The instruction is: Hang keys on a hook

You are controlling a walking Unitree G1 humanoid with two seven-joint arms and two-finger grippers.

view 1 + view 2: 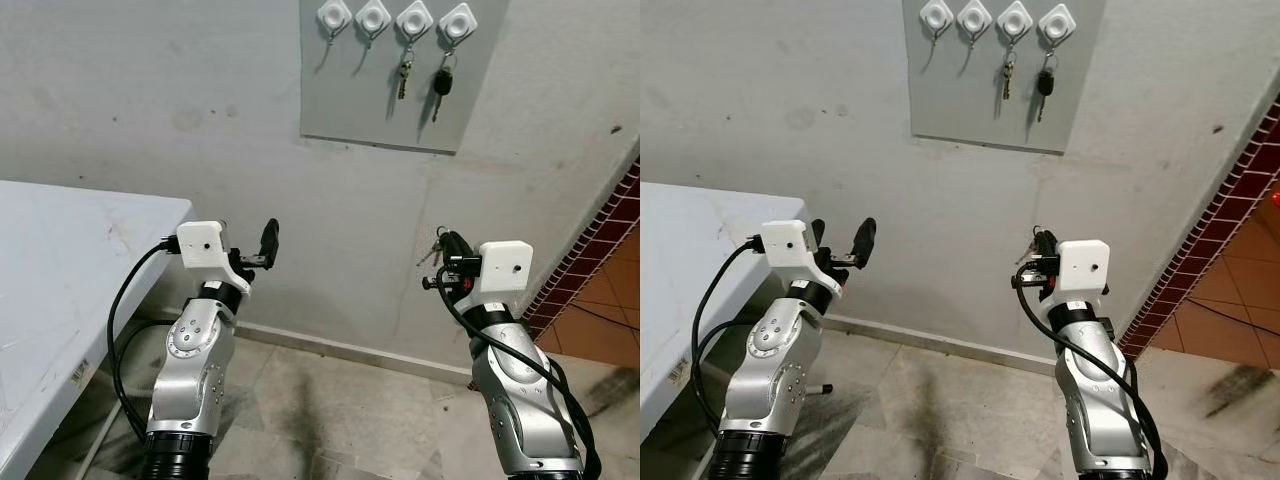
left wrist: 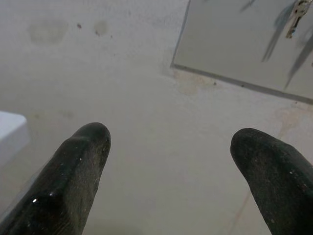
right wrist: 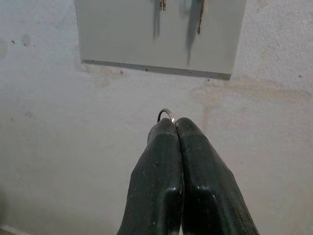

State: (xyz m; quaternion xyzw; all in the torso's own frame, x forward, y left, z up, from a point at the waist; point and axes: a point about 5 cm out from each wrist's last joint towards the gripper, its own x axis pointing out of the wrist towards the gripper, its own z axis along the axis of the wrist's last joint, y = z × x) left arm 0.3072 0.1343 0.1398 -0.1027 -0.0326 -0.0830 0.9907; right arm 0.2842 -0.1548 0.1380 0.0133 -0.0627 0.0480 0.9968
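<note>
- Filling most of the scene, a pale, stained wall (image 1: pixel 150 110) is seen straight ahead, with a tiled floor (image 1: pixel 330 400) below it.
- At the robot's left, the corner of a white table (image 1: pixel 60 260) is seen close to the left arm.
- High on the wall, a grey panel (image 1: pixel 400 100) is mounted, with four white hooks (image 1: pixel 373 16) set in a row along its top.
- From the two hooks on the right, a metal key (image 1: pixel 404 78) and a black-headed key (image 1: pixel 441 84) are hung; the two hooks on the left are bare.
- At lower left, the left arm is raised, and the left gripper (image 2: pixel 171 147) is pointed at the wall below the panel; its two black fingers (image 2: pixel 73 166) are spread wide with nothing between them.
- At lower right, the right arm is raised, and the right gripper (image 3: pixel 175 122) is aimed at the wall beneath the panel, well below the hooks.
- Pinched between the pressed-together tips of the right gripper, a metal ring (image 3: pixel 166 114) is seen; the keys (image 1: pixel 434 250) on it are held just beside the gripper, clear of the wall.
</note>
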